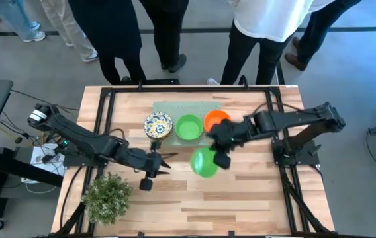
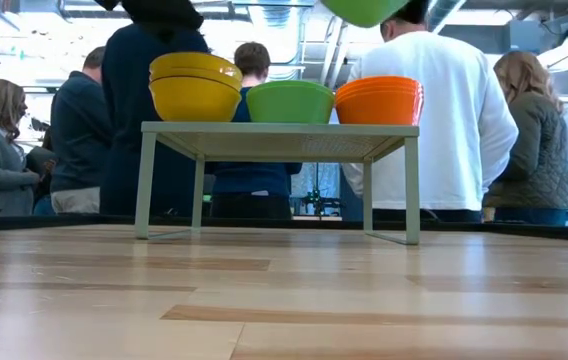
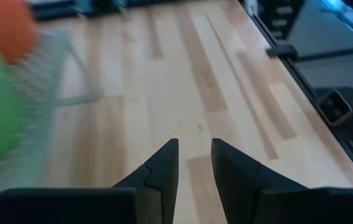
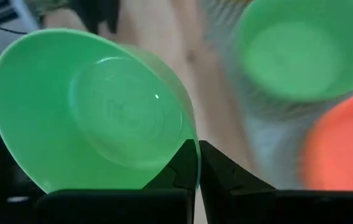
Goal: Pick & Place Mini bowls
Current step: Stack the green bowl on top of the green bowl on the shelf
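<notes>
Three stacks of mini bowls stand on a pale green perforated stand [image 1: 175,106]: floral ones [image 1: 158,125] (yellow outsides [image 2: 195,92]), green ones [image 1: 188,127] [image 2: 290,101] and orange ones [image 1: 216,119] [image 2: 379,100]. My right gripper [image 1: 218,157] [image 4: 197,152] is shut on a single green bowl [image 1: 205,163] [image 4: 96,112], in front of the stand; the low view shows only its underside [image 2: 364,9] at the top edge. My left gripper [image 1: 167,158] [image 3: 195,155] hovers open over bare wood, left of that bowl. My right gripper pinches the green bowl by its rim [image 4: 187,135], one finger inside the bowl and one outside. The fingers come from the table's right and far side. The bowl is lifted clear of the table and tilted, its hollow turned toward the wrist camera.
A small bushy plant [image 1: 107,196] stands at the near left of the table. Black frame bars [image 1: 102,112] run along the table's sides. Several people [image 2: 434,110] stand just beyond the far edge. Bare wood [image 1: 241,198] lies in front of the stand.
</notes>
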`<act>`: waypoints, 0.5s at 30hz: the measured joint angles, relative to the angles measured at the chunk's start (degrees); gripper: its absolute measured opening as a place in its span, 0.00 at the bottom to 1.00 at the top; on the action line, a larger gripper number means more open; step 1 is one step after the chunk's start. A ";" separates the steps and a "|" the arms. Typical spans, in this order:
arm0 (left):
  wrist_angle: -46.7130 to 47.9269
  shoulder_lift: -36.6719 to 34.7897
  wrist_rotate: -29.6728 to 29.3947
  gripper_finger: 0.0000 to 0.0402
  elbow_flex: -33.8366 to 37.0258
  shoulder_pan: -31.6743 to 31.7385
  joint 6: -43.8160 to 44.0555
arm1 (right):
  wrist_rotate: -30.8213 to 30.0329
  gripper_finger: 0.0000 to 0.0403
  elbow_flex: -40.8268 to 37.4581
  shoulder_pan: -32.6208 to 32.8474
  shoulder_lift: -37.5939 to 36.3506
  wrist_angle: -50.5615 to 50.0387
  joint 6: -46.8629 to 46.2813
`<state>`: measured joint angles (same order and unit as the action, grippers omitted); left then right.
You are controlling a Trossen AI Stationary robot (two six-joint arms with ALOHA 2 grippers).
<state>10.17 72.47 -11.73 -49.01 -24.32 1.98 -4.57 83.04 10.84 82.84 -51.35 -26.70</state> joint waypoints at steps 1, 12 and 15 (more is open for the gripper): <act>-0.08 -1.83 -1.36 0.24 0.98 0.00 0.01 | -1.02 0.00 2.82 -0.94 1.08 -1.94 1.74; -9.97 -16.94 -6.70 0.24 12.10 0.11 0.20 | -6.70 0.00 34.72 -14.49 21.63 -26.01 16.01; -10.93 -17.59 -6.70 0.24 14.10 0.11 0.31 | -4.13 0.00 43.74 -17.69 27.95 -31.37 20.64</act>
<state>-0.76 54.87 -18.44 -34.91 -24.21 2.29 -8.70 126.78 -6.84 110.78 -82.72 -6.06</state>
